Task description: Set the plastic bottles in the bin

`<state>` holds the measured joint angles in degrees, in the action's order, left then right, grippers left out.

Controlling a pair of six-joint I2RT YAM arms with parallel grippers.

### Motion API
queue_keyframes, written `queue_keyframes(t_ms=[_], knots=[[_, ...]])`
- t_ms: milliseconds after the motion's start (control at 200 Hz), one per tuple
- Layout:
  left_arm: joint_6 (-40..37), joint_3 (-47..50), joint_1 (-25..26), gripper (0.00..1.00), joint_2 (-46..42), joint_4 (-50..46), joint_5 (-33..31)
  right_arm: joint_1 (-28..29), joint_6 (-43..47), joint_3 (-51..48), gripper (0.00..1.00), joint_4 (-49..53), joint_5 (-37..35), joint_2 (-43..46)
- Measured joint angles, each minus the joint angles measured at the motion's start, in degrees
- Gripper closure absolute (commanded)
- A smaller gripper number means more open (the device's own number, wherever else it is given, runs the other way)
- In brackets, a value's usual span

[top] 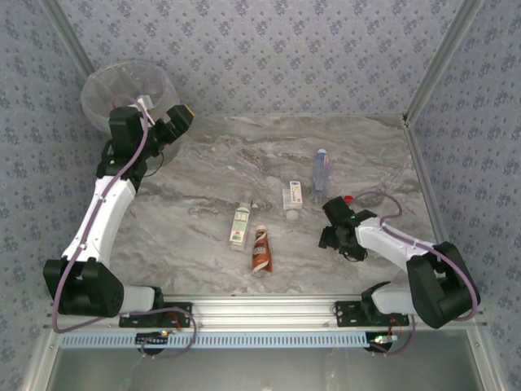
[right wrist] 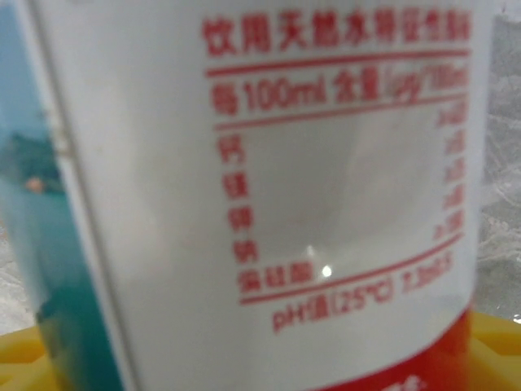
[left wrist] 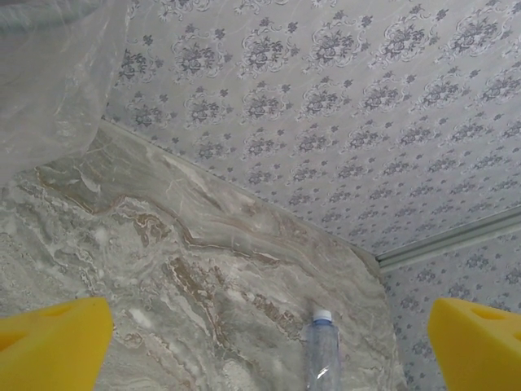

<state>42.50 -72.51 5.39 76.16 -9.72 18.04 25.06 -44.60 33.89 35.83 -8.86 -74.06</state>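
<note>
Right gripper point(top: 334, 212) is sitting low at right-centre of the top view, over a clear plastic bottle with a red cap point(top: 348, 198) lying on the grey marbled tabletop point(top: 195, 171). In the right wrist view, that bottle's white label point(right wrist: 326, 187) is showing very close. It is carrying rows of red Chinese characters, "100ml" in the second row, and "pH" with "(25°C)" at the bottom. A teal band is running down its left side and a red band along its lower edge. Yellow finger pads point(right wrist: 498, 338) are peeking in at both lower corners with the bottle between them. Cannot tell whether they are clamping it or only flanking it.

Left gripper point(top: 168, 118) is hovering at upper left, just beside the round translucent grey bin with a crinkly clear liner point(top: 122, 81). Its yellow fingers point(left wrist: 57, 342) are standing wide apart, with marble showing between them.

More bottles are lying mid-table, outside the bin:
- clear bottle with a pale blue cap point(top: 320, 169)
- clear bottle with a red-and-white label point(top: 295, 195)
- bottle with a green-and-white label point(top: 239, 225)
- brown-and-white bottle point(top: 260, 249)

Their writing is too small to read.
</note>
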Motion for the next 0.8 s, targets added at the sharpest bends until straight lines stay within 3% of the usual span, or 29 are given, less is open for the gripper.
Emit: queue_keyframes(t_ms=[125,800], knots=[[-0.02,0.11,0.0,0.01,0.0,-0.66,-0.07,-0.02,-0.63,-0.98,0.26,-0.81,-0.87,1.11],[-1.09,0.7,0.0,0.01,-0.9,-2.34,-1.11,4.52,0.07,-2.67,0.4,-1.33,-9.86,17.33]])
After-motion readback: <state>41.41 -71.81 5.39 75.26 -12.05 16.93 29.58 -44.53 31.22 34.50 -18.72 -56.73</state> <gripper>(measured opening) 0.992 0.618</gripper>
